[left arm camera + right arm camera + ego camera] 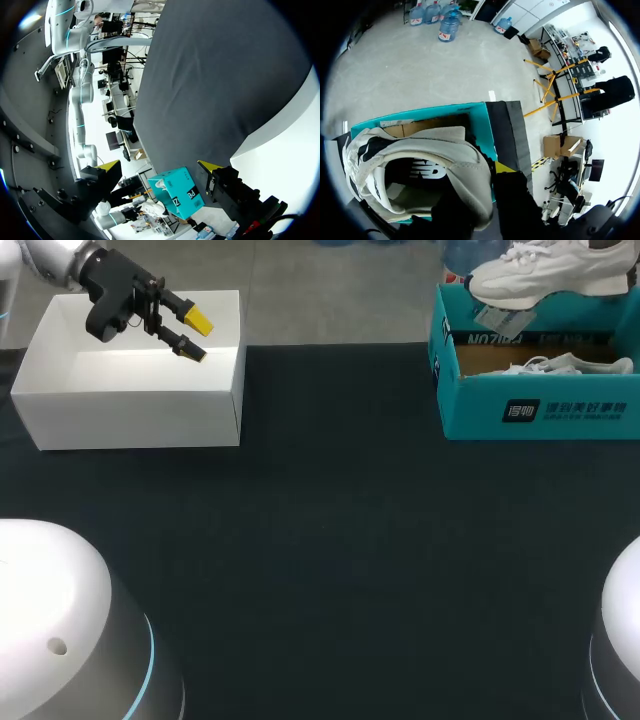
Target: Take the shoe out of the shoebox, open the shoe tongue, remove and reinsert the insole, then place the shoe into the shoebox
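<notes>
Shoe (545, 275), a pale grey-white sneaker, hangs in the right claw (479, 192) just above the teal shoebox (560, 405), clear of its rim; judged step: lift-out, w/ tongue and insole work not yet begun.

Risks, as I judge them: the grip looks to be on one side wall of the collar only, so the soft upper may fold and the shoe may swing or slip out, esp. if the arm moves fast; a drop from here likely lands on the box rim or on the second shoe (575, 365) lying inside, under the claw, and could tip or shove the light cardboard; a grey tag-like bit (500, 318) hanging below the sole might snag the rim on the way across; set-down on the dark table (330, 540) needs the sole down, else the tongue ends up awkward for the other arm.

Right claw: closed onto the shoe, narrow gap; one yellow-tipped finger sits outside the collar wall, the other apparently inside the opening, mostly hidden; it touches nothing else.

Left claw (196, 336): spread wide, holding nothing, touching nothing; it hovers over the open white box (130, 405), w/ shoe and shoebox well apart from it, far ahead across the table.
</notes>
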Robot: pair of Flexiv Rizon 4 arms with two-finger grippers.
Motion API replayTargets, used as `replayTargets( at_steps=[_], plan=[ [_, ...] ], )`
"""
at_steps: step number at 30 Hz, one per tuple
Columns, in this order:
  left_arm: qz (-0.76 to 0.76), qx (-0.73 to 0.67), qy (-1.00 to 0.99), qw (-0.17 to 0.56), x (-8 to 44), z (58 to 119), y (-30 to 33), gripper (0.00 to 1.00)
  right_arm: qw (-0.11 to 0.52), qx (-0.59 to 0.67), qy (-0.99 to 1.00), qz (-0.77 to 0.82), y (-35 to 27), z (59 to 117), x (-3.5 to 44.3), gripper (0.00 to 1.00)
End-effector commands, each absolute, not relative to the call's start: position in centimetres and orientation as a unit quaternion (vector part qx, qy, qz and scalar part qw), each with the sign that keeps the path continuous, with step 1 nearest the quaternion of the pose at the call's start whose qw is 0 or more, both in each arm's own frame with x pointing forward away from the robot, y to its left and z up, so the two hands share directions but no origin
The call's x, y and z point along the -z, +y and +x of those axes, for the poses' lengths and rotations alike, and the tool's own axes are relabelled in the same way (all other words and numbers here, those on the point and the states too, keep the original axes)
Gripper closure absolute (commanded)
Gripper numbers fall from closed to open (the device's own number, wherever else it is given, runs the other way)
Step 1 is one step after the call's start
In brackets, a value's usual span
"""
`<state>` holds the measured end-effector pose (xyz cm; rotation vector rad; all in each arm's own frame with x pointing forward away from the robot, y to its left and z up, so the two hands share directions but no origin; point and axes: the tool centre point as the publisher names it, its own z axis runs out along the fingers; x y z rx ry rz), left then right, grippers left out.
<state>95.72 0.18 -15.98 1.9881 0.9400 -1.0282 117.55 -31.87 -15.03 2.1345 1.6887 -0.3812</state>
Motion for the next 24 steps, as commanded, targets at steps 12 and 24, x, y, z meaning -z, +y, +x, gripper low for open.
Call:
replayTargets(
  at_steps=[12, 24],
  plan=[
    [0.768, 0.396, 0.363, 0.348, 15.9, 95.7, 0.2, 0.0, 0.212, 0.125, 0.558, 0.793, -31.7, 117.6, 14.9, 1.0],
    [0.768, 0.396, 0.363, 0.348, 15.9, 95.7, 0.2, 0.0, 0.232, 0.058, 0.545, 0.803, -30.9, 117.0, 19.3, 1.0]
  ],
)
